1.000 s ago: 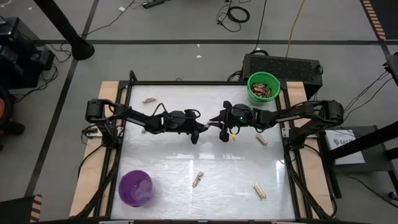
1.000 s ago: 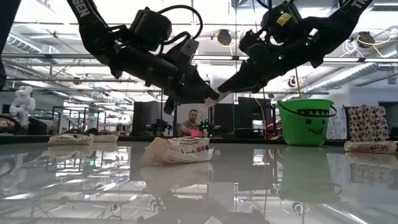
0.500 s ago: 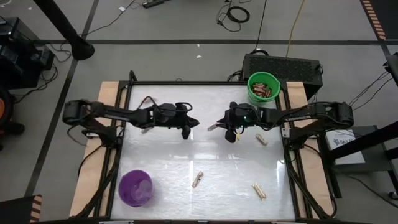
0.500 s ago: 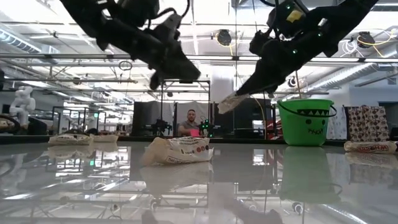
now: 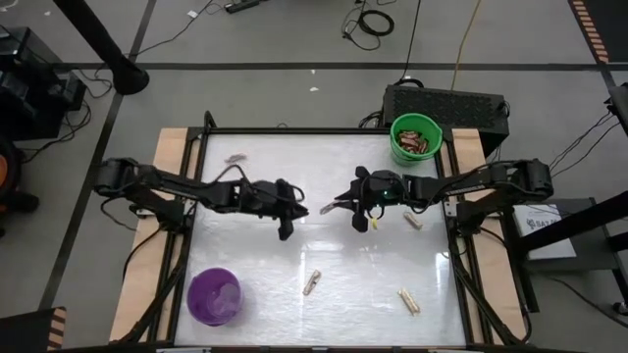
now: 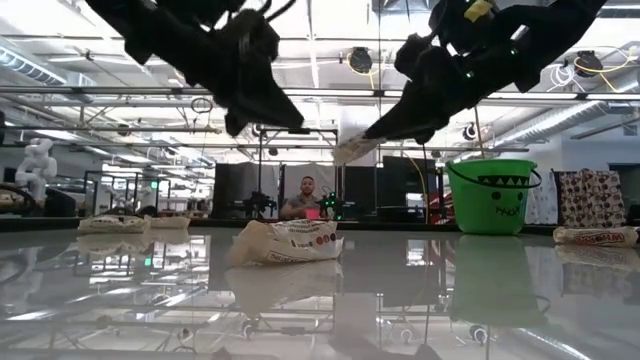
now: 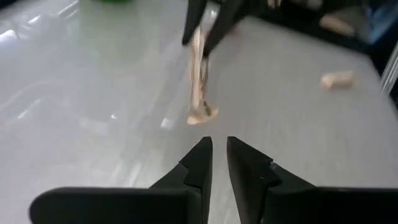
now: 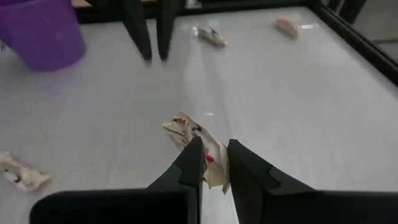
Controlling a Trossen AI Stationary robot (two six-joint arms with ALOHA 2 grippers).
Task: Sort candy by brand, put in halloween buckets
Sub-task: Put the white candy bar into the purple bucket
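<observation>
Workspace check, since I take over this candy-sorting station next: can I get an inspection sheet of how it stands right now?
Surface: glossy white table, wooden edges.
Job's things: green bucket at far right corner, dark-wrapped candy inside; purple bucket at near left corner; pale candy bars loose on the table.
Clutter: nothing seen.
Grippers: right gripper shut on a pale candy bar, raised mid-table; left gripper nearly shut, holding nothing, facing it.
Cables: along both arms; more on the floor behind.
Surroundings: black box behind green bucket; person seated far off.

bright overhead light, glossy table (image 5: 324, 245) glare
</observation>
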